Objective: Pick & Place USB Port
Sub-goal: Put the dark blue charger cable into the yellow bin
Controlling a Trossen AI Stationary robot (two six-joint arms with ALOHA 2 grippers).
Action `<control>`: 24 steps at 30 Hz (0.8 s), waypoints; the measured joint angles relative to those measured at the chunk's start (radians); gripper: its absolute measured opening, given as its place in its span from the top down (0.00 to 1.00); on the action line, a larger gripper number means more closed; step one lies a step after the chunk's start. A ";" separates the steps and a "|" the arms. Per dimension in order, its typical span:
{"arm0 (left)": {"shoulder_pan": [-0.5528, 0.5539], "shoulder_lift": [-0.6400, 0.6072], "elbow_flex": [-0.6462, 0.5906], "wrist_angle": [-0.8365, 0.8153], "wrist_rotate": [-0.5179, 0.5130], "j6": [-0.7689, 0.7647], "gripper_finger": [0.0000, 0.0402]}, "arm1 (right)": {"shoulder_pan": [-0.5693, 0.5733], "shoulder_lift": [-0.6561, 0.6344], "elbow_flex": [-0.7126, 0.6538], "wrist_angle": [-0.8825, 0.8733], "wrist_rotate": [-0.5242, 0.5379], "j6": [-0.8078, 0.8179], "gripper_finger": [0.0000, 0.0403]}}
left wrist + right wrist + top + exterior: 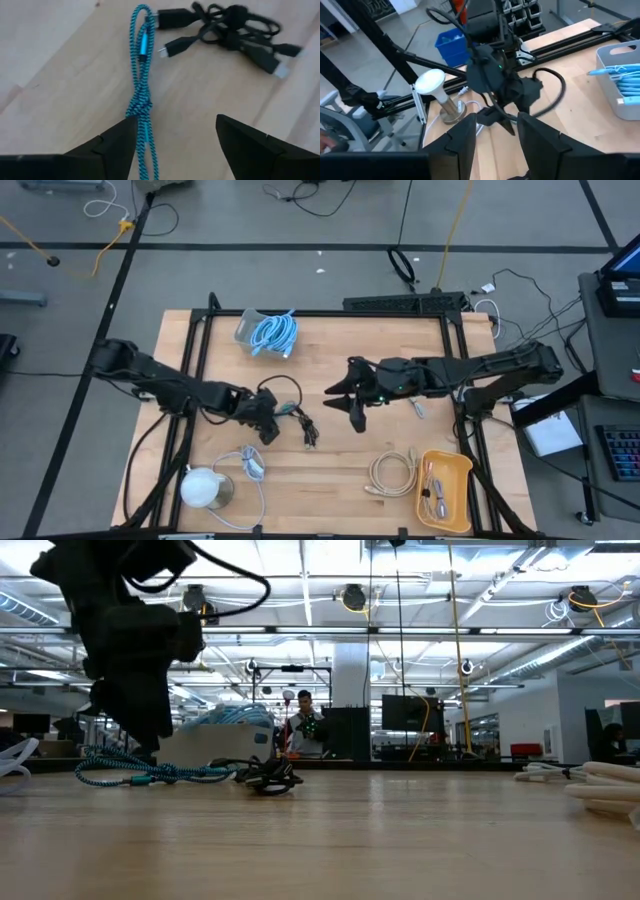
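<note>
- The left end effector [268, 430] sits low over the bench [330, 450], toward its left edge, with its fingers [117, 145] spread apart and nothing clamped between them.
- The teal braided USB cable [142, 95] lies flat on the bench, running out from between those fingers, just beside the inner face of one. This placement suggests the cable is lined up for a grasp or has just been let go; which one cannot be told.
- A black cable bundle [235, 35] lies beyond the teal cable's far end, near but separate, so a closing grip should catch the teal cable alone.
- The right end effector [352, 402] hangs above the middle of the bench with its fingers partly apart and empty, apparently waiting clear of the work area.
- The grey bin [268, 332] at the rear edge holds blue cables, and the yellow tray [462, 480] sits at the front right corner; either may be the drop point, judging by the contents sorted there.
</note>
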 joint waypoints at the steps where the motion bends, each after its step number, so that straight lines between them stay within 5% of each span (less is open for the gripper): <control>1: 0.005 0.010 0.000 0.000 0.004 0.005 0.35 | 0.005 0.000 0.000 0.001 0.000 0.004 0.66; 24: 0.062 0.075 0.000 -0.011 0.016 0.074 0.93 | 0.058 -0.066 -0.001 0.018 0.031 0.026 0.66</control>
